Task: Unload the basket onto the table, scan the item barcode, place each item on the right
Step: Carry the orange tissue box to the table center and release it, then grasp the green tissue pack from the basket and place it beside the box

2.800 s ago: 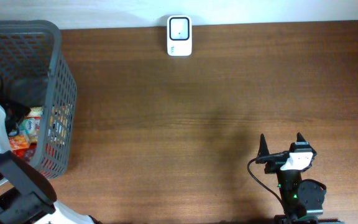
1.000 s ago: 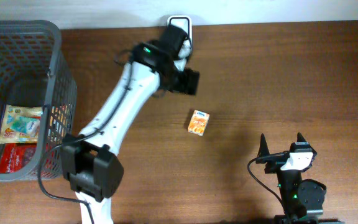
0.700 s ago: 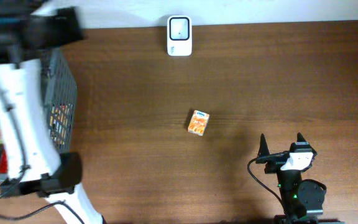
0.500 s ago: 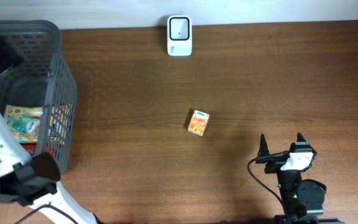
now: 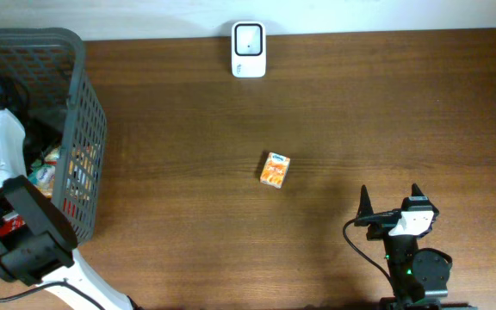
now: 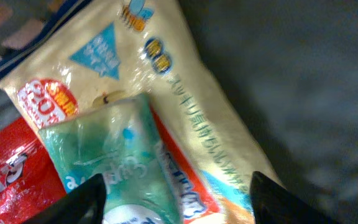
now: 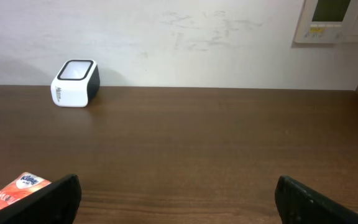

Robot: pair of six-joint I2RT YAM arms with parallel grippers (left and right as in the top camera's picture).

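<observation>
Left hand (image 6: 178,202) in the basket (image 5: 89,112)
Its fingers (image 6: 86,199) spread over a green packet (image 6: 126,168) at the tabletop (image 5: 360,112)'s left edge; right hand (image 7: 178,199) spread too. Orange box (image 5: 275,170) lies mid-tabletop, scanner (image 5: 249,50) at far edge.

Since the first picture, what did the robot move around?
A small orange box now lies on the table; at first it wasn't there. The left gripper went from the basket to the scanner, then back into the basket, open above the snack packets. The scanner, basket and right gripper stayed put.
</observation>
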